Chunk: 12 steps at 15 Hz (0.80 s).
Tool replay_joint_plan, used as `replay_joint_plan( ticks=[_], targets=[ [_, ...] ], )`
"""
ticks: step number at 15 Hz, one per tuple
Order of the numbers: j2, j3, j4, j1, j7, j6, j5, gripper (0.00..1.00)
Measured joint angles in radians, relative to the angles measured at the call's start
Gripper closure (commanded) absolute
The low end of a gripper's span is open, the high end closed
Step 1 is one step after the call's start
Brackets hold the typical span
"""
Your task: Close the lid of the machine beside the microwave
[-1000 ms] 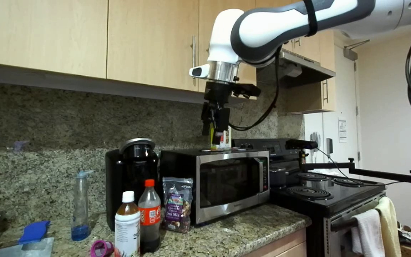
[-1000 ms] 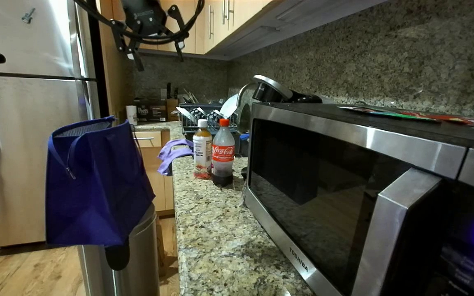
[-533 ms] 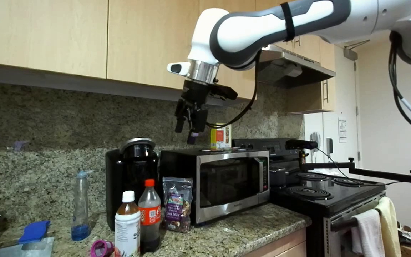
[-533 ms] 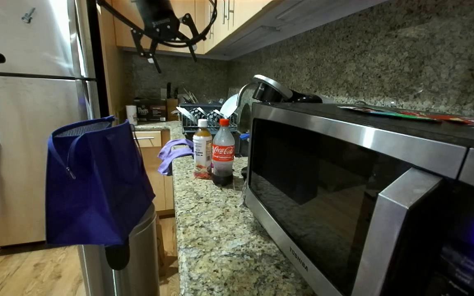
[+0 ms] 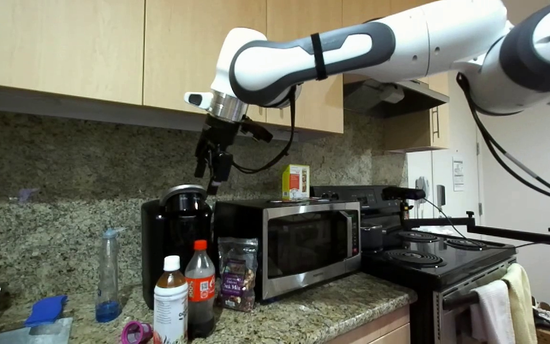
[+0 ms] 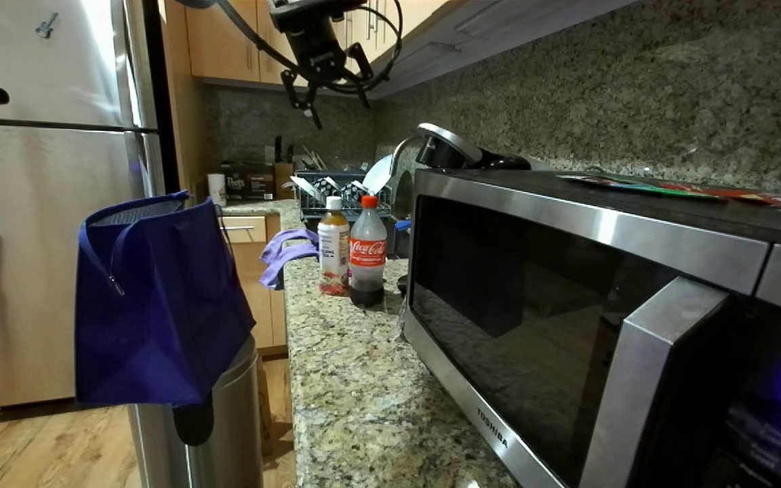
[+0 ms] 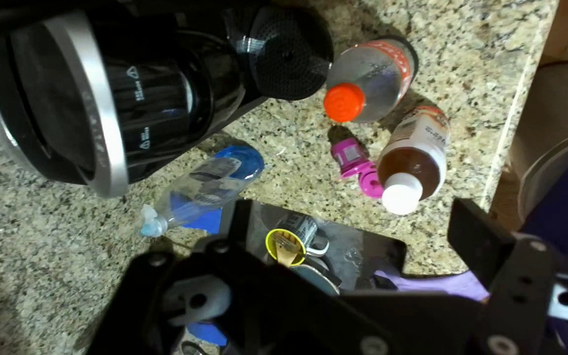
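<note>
The machine is the tall black coffee maker [image 5: 177, 243] left of the silver microwave [image 5: 313, 239] in an exterior view. Its black lid [image 5: 184, 195] has a silver rim and tilts up at the front, as an exterior view shows at its side [image 6: 450, 146]. There the microwave [image 6: 539, 291] hides most of the machine. My gripper [image 5: 207, 180] is open and empty, apart from the lid, above and slightly right of it in the other exterior view. The gripper also shows left of the lid in an exterior view [image 6: 340, 114]. In the wrist view the lid [image 7: 62, 103] is at upper left, outside the open jaws [image 7: 355, 214].
A red-capped cola bottle [image 5: 200, 291], a white-capped tea bottle [image 5: 170, 306] and a snack bag [image 5: 237, 274] stand before the machine and microwave. A spray bottle [image 5: 108, 277] stands left of the machine. Wooden cabinets [image 5: 203, 52] hang above. A yellow box [image 5: 296, 182] stands on the microwave.
In an exterior view, my gripper has moved left from above the microwave to near the machine, tilting a little. Its jaws stay open. The lid and the other objects have not moved.
</note>
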Motion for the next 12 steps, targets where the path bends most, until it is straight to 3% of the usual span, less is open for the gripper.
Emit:
replay_joint_plan(
  ticks=[6, 12],
  targets=[
    [0.117, -0.001, 0.215, -0.017, -0.005, -0.002, -0.004, 0.0],
    [0.229, -0.026, 0.34, -0.01, -0.006, 0.011, -0.054, 0.0]
  ],
)
